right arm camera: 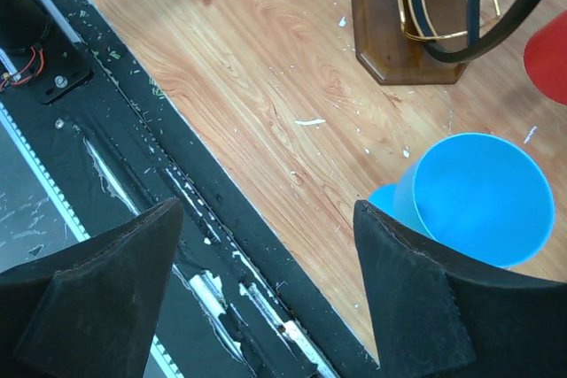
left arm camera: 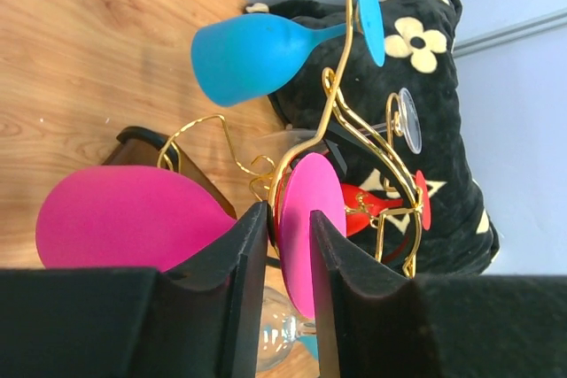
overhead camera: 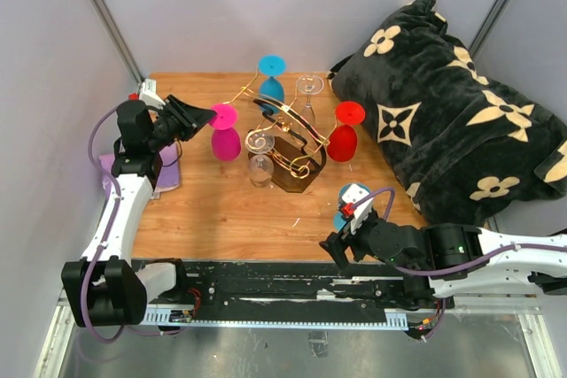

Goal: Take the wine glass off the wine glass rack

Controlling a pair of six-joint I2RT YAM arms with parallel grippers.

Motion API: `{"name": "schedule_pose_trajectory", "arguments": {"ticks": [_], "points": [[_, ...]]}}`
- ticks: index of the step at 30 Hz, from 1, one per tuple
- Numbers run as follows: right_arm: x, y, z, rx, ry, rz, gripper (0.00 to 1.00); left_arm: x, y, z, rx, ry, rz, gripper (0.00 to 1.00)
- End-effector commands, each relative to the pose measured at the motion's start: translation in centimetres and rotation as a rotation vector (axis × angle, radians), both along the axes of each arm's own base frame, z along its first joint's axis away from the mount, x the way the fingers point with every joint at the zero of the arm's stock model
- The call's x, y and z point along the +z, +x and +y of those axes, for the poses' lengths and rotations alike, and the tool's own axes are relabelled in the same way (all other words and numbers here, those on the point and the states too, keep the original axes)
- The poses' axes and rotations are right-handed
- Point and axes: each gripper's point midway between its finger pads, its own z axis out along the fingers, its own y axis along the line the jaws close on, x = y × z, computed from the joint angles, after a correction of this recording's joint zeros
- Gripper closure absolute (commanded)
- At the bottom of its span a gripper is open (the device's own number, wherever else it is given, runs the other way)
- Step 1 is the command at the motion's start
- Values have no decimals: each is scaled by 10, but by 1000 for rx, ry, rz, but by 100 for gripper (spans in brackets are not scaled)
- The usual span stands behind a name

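Wine glass [overhead camera: 225, 135], matte pink, hangs bowl-down on the left side of the gold-wire wine glass rack [overhead camera: 288, 143], mid-way across the wooden worktop [overhead camera: 204, 210].
Left gripper [left arm camera: 285, 216] straddles its round foot, black padded jaws set narrow; whether they touch it cannot be told. Right gripper [right arm camera: 266, 210] gapes wide and empty over the worktop's near edge.

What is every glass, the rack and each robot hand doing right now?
wine glass rack: standing upright.
pink wine glass: hanging upside down on it.
hanging blue glass: upside down.
red glass: hanging upside down.
front clear glass: hanging upside down.
back clear glass: hanging upside down.
loose blue glass: upright, off the rack.
left end effector: jaws narrow, either side of pink glass's foot; grip unclear.
right end effector: open, empty.
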Motion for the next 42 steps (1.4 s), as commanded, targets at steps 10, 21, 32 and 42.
{"name": "schedule_pose_trajectory", "arguments": {"ticks": [10, 21, 32, 42], "points": [[-4, 13, -26, -96, 30, -9, 22, 14, 1, -3, 9, 29, -21, 99], [-4, 12, -29, -97, 40, -1, 22, 16, 1, 20, 147, 99, -4, 94], [-6, 12, -31, -106, 47, 3, 22, -1, -1, 17, 138, 76, 27, 80], [-7, 12, -33, -109, 53, 3, 22, 5, -5, 23, 173, 95, 20, 70]]}}
